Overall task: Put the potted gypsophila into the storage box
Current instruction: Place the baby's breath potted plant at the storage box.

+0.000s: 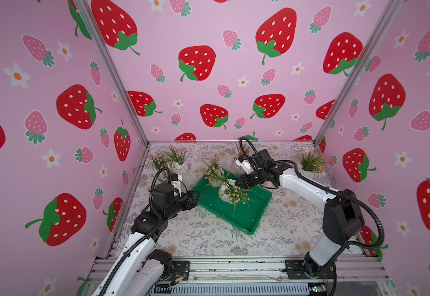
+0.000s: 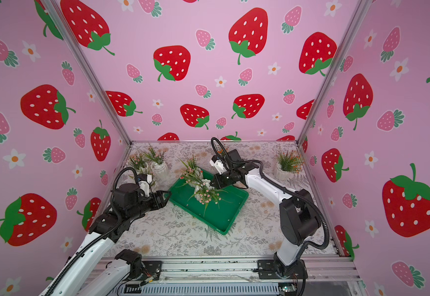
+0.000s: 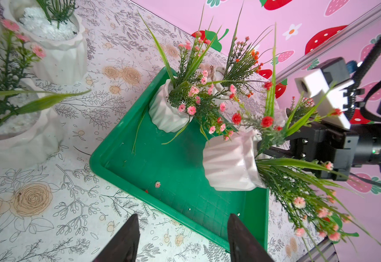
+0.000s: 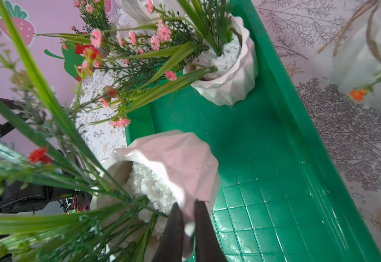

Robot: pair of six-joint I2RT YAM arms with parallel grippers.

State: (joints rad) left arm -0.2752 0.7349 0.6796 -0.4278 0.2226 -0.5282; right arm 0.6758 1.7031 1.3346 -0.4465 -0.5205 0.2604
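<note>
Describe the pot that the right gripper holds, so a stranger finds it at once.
Find the green storage box in the middle of the table; one white pot sits in it, another is held over it. The right gripper pinches the rim of the tipped pot. Its neighbour stands upright; this one leans far over.

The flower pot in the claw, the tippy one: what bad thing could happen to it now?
The right gripper pinches only the rim of the tilted pot over the storage box, so it might slip out or land on its side. Its sprigs cross those of the standing pot beside it, so moving one could tug the other. The white filling might spill.
</note>
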